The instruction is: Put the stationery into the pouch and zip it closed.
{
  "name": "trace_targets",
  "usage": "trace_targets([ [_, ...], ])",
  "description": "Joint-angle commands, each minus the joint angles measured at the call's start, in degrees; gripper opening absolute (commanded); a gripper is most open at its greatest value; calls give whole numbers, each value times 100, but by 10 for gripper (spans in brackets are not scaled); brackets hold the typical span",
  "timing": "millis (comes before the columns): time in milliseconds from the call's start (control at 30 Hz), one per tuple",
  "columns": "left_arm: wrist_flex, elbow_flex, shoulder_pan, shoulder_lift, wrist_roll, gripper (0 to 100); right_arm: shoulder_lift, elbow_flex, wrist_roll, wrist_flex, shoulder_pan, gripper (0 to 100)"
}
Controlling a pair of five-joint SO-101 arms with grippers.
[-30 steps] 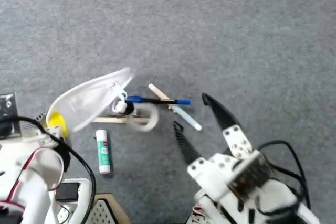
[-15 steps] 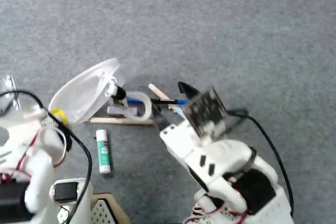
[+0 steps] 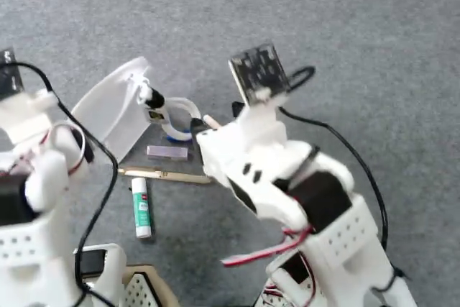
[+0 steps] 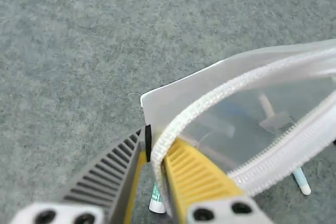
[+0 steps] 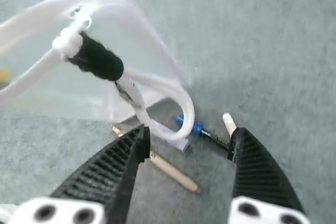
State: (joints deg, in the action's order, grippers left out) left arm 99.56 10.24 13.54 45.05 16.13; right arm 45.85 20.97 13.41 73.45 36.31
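Found left claw (image 4: 155, 142) pinching pouch (image 4: 236, 129) corner, mouth held open. Noted right claw (image 5: 186, 140) spread above blue pen (image 5: 197, 128) just beside pouch mouth, long axis slanting finger to finger; judged right arm nearer.

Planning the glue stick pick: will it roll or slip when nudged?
Likely rolls sideways: the glue stick is a round tube lying on its side. The fuzzy table cover may damp that. Looks rigid; smooth plastic could slip.
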Motion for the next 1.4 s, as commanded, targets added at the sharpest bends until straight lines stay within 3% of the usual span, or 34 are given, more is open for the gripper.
trace_targets([
  [0, 123, -462, 400, -589, 97, 28, -752, -892, 105, 431, -53, 254],
  [267, 123, -602, 1121, -1020, 88, 28, -2343, -1305, 97, 457, -396, 254],
  [500, 123, -558, 1156, -1046, 79, 28, -3503, -1323, 97, 176, -1064, 254],
  [1000, 123, -558, 1191, -1029, 79, 28, -5156, -1332, 79, 88, -1046, 254],
  [1167, 123, -558, 1191, -1020, 79, 28, -5763, -1754, -352, 123, -1046, 254],
  [1367, 123, -558, 1191, -1011, 79, 28, -6440, -2466, -352, 132, -1046, 254],
])
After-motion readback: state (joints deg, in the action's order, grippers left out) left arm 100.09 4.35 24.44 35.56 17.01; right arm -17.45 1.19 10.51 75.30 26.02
